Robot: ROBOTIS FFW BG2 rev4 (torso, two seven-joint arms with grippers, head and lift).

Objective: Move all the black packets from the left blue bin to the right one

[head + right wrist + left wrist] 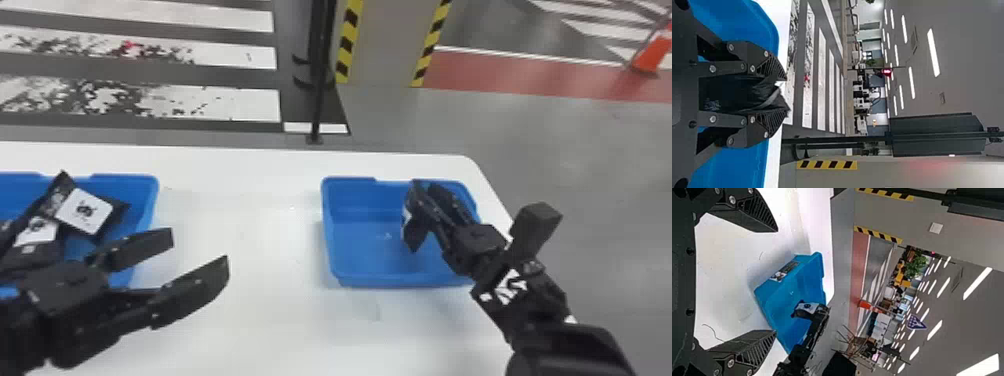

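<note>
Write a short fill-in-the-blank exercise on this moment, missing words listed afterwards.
1. The right black two-fingered tool grips a black packet whose label is ____.
2. Below that packet is the right rectangular plastic bin, coloured ____.
3. More black, labelled packets lie in the bin on the robot's ____ side.
4. The left black two-fingered tool is not shut but ____.

Missing words: white; blue; left; open.
</note>
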